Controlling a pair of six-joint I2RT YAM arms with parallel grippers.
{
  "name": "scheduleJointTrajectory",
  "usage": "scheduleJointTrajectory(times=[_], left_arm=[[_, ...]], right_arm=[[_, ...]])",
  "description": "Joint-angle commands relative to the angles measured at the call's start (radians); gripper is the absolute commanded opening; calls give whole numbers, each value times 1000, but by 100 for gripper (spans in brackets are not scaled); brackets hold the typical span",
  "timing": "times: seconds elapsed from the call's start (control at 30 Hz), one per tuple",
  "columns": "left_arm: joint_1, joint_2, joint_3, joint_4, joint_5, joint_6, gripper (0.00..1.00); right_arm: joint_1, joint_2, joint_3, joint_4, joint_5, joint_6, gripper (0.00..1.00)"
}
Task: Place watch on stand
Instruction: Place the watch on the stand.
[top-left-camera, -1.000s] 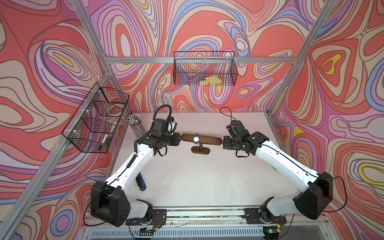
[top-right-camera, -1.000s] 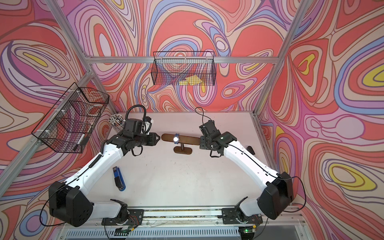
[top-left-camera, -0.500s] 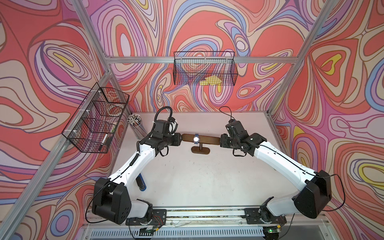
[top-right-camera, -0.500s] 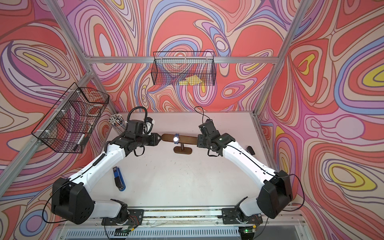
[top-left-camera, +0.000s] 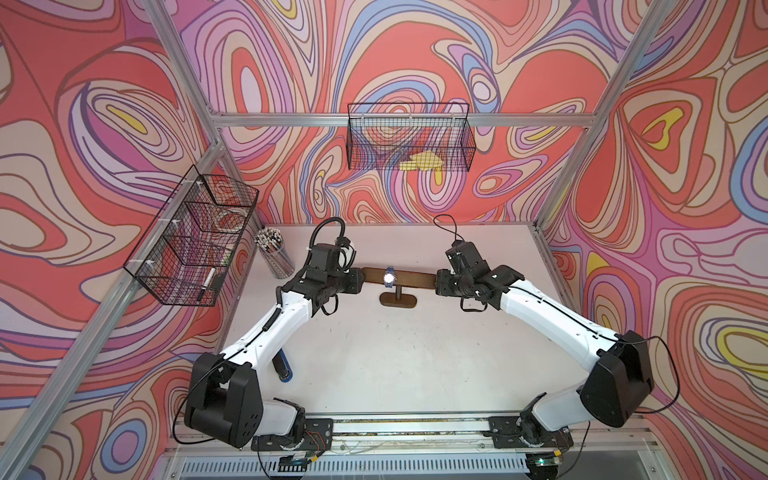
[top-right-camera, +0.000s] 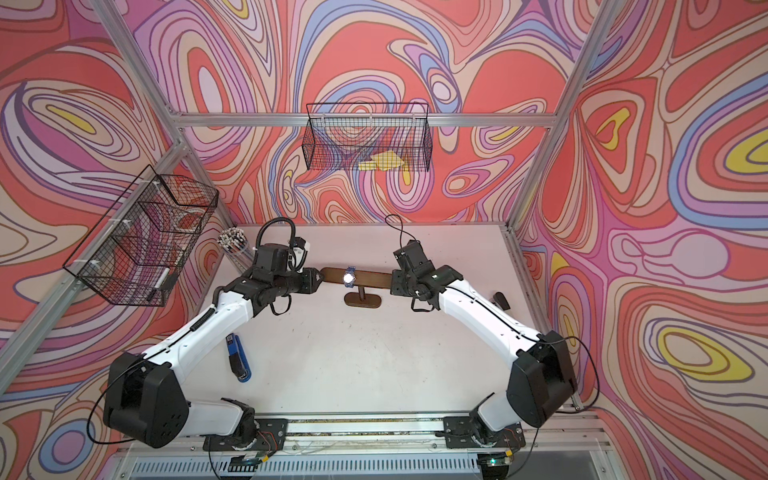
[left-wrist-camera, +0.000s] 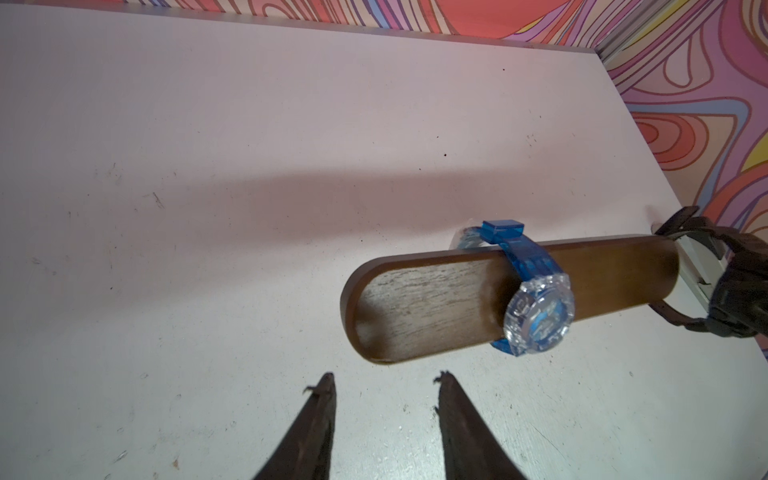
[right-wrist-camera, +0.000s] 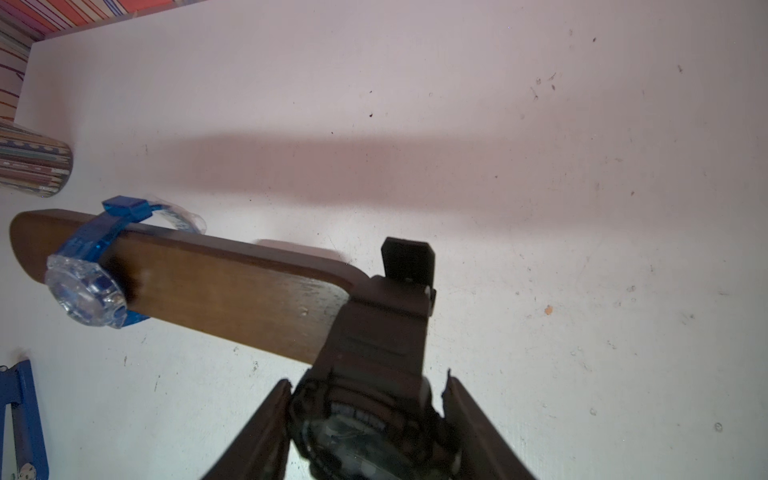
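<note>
White table (right-wrist-camera: 540, 124); black watch (right-wrist-camera: 365, 424) between right fingers (right-wrist-camera: 257, 440) (at stand (right-wrist-camera: 216, 291) end).

We see stand (top-left-camera: 415, 279) mid-rear on table (top-left-camera: 395, 365); watch (top-left-camera: 389, 277) round bar centre; 2nd watch (right-wrist-camera: 365, 415) at bar's R end; pencil cup (top-left-camera: 277, 257) rear-L; stapler (top-right-camera: 239, 361) front-L.

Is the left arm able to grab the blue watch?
Probably yes: the left gripper is open and empty by the stand, with only bare bar between it and the blue watch.
</note>
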Motion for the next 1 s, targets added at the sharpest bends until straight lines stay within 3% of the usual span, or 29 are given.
scheduleJointTrajectory(times=[0.0, 0.97], left_arm=[[5, 5, -23, 50, -26, -12, 43], [6, 16, -123, 260, 80, -59, 41]], right_arm=[[1, 15, 22, 24, -9, -13, 19], [1, 68, 68, 57, -50, -36, 18]])
